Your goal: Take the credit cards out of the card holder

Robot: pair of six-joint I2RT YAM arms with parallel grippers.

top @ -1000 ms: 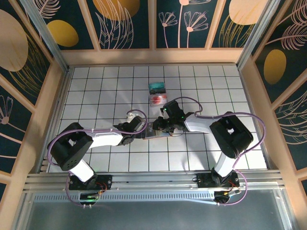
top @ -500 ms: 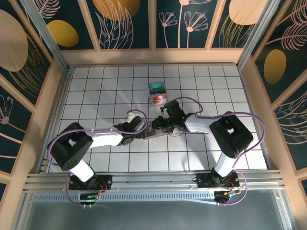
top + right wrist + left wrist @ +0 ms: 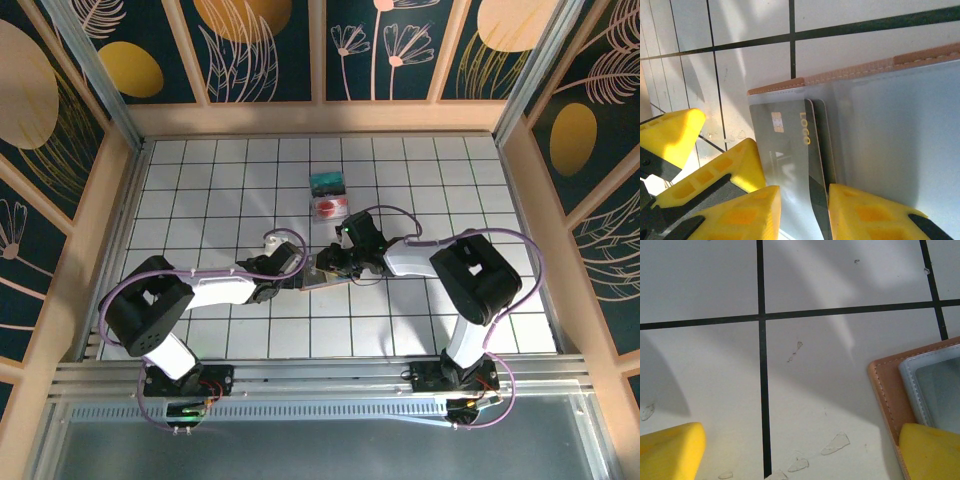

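Here the grey card (image 3: pixel 790 155) points lengthwise into the right gripper (image 3: pixel 805 200), grip unclear; left gripper (image 3: pixel 800 450) gapes wide.

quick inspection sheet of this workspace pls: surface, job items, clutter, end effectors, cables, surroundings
surface: white tabletop with black grid lines
job's things: tan leather card holder with blue-grey lining lies open between the arms; dark grey card with gold chip lies on its lining; teal-green card and pink-white card with red circle lie on the tiles beyond it
clutter: small pale flecks on a tile
grippers: left end effector open, one yellow finger over the holder's corner; right end effector straddles the grey card, grip unclear
cables: purple cables loop along both arms
surroundings: wood-framed dark floral wall panels; metal rail at the near edge
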